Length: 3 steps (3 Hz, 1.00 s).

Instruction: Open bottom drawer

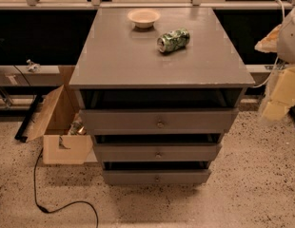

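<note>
**Gripper at the right edge, bottom drawer low on the cabinet front**

Closest to where I stand, the pale cream-and-grey gripper [280, 96] hangs at the right edge of the scene. It is beside the cabinet's right flank and well apart from every drawer front. Only part of it is in sight, so I cannot tell whether it is spread or closed, and I make out nothing held in it.

Under it runs the speckled beige stone floor [252, 198]. A thin black cable [52, 208] curls across the floor at the lower left.

In the middle stands the square grey wooden cabinet [138, 56], with three grey fronts stacked down its face. The bottom drawer [133, 177] is the lowest and narrowest of them, sitting just above the floor. It has a small round metal knob [157, 178] at its centre, and a dark strip shows along the top of its front. Above it is the medium-width grey drawer front [128, 153], and above that the widest grey drawer front [123, 121]. Each of these also has a central knob and a dark band over it.

On the cabinet top a shallow cream round bowl [143, 18] sits near the back edge. A dented green drink can [173, 40] lies on its side a little in front of the bowl and to its right, not touching it.

Left of the cabinet, an open brown cardboard box [52, 127] rests on the floor just beside the cabinet's side, its flaps raised.
</note>
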### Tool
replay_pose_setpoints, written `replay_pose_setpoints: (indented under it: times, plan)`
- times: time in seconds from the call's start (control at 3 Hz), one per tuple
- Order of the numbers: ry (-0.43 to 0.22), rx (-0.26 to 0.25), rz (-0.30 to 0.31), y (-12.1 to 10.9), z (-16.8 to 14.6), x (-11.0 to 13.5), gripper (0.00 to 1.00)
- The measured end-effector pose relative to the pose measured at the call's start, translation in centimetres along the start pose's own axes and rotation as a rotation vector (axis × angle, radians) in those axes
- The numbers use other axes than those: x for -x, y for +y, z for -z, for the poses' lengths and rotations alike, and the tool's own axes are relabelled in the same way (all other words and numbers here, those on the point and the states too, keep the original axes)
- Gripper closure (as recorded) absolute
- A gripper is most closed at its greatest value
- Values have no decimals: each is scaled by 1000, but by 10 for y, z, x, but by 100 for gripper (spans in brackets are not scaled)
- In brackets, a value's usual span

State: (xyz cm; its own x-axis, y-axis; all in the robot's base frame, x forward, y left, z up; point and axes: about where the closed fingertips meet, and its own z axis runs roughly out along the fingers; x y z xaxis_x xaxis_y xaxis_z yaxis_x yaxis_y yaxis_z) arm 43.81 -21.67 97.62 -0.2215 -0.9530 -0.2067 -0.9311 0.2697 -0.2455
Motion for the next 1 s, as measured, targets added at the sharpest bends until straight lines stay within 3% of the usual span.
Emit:
replay_pose_setpoints:
  times: [0.33,0.67,1.0]
  plan:
    - [0,0,0,0,0,0,0]
    - [-26,38,-26,4,-21,-9,0]
    - [-123,175,-81,28,-113,-27,0]
